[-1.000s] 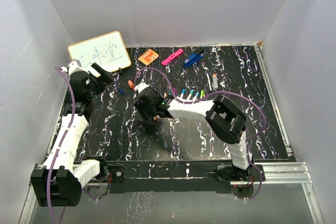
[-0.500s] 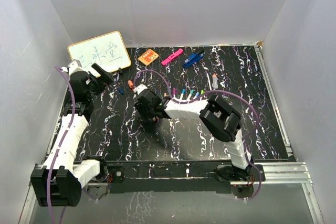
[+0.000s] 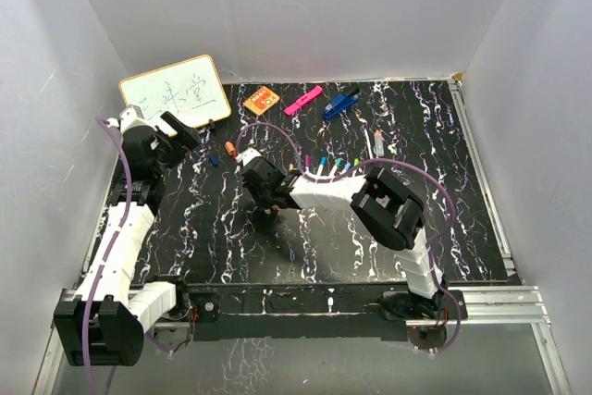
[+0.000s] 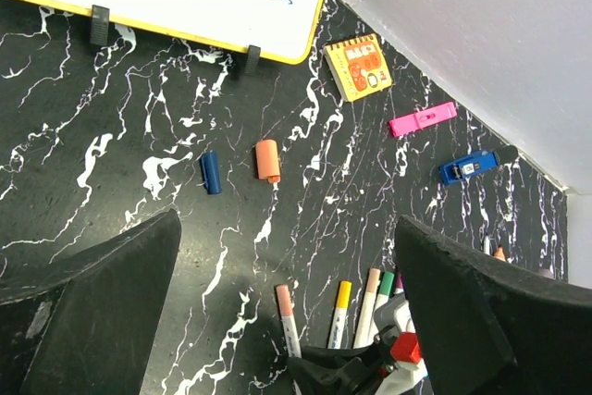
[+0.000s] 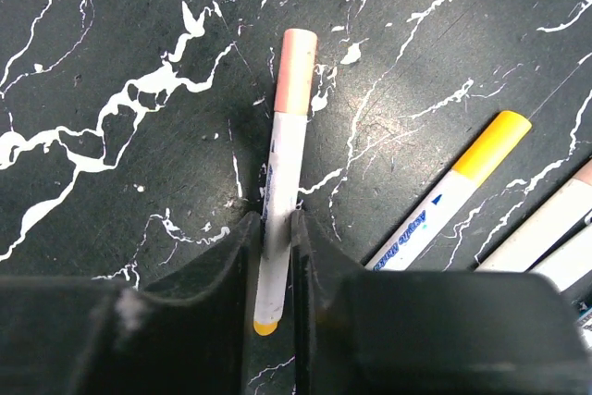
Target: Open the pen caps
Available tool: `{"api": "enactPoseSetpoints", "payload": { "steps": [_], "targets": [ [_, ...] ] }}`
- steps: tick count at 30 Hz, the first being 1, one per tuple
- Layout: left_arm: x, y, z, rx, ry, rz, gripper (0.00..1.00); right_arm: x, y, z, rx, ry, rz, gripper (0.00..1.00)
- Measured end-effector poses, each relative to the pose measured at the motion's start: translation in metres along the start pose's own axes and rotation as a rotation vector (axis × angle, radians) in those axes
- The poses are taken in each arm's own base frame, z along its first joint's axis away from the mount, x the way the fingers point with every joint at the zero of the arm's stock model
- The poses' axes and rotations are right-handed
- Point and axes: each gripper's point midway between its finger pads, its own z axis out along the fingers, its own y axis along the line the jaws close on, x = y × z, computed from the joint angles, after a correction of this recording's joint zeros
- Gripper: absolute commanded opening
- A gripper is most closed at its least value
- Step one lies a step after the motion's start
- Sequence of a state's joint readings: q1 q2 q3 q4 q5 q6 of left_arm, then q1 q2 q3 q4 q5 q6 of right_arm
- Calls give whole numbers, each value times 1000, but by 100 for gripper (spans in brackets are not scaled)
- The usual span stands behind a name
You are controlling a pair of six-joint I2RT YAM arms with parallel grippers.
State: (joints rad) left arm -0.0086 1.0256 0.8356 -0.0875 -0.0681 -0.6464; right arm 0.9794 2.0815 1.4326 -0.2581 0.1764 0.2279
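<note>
The peach cap (image 5: 297,71) sits on the end of a thin white pen (image 5: 277,201) that lies flat on the black marbled table (image 3: 324,256), a little left of its middle. The right gripper (image 5: 276,221) has closed on the pen's barrel. Its two dark fingers (image 5: 231,265) press against the barrel from either side, well back from the cap. The capped end sticks out clear in front of them, and a yellowish tail end shows low between them.

Just to the right lies a yellow-capped pen (image 5: 453,196), set at an angle and not touching the held one. More capped pens beyond it make a short row (image 3: 338,166) toward the table's middle, partly covered by the right arm in the overhead view.

Two loose caps lie apart from the pens, nearer the far left corner: an orange cap (image 4: 267,161) and a blue cap (image 4: 211,173), side by side with a gap between them.

The left gripper (image 4: 289,224) hangs over the left part of the table with its fingers spread wide and nothing between them.

Along the far edge are a yellow-framed whiteboard (image 3: 174,92) with blue writing in the left corner, then an orange card (image 3: 262,100), a pink highlighter (image 3: 303,100) and a blue clip tool (image 3: 340,104). All are well apart from the held pen.
</note>
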Motion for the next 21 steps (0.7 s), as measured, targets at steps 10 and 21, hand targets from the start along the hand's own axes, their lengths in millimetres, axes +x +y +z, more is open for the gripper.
{"api": "enactPoseSetpoints", "payload": {
  "steps": [10, 21],
  "targets": [
    [14, -23, -6, 134, 78, -7, 98, -1, -7, -3, 21, -36, 23, 0],
    [95, -43, 5, 368, 359, -206, 98, -72, -33, -110, 42, -361, 107, 0]
  ]
}}
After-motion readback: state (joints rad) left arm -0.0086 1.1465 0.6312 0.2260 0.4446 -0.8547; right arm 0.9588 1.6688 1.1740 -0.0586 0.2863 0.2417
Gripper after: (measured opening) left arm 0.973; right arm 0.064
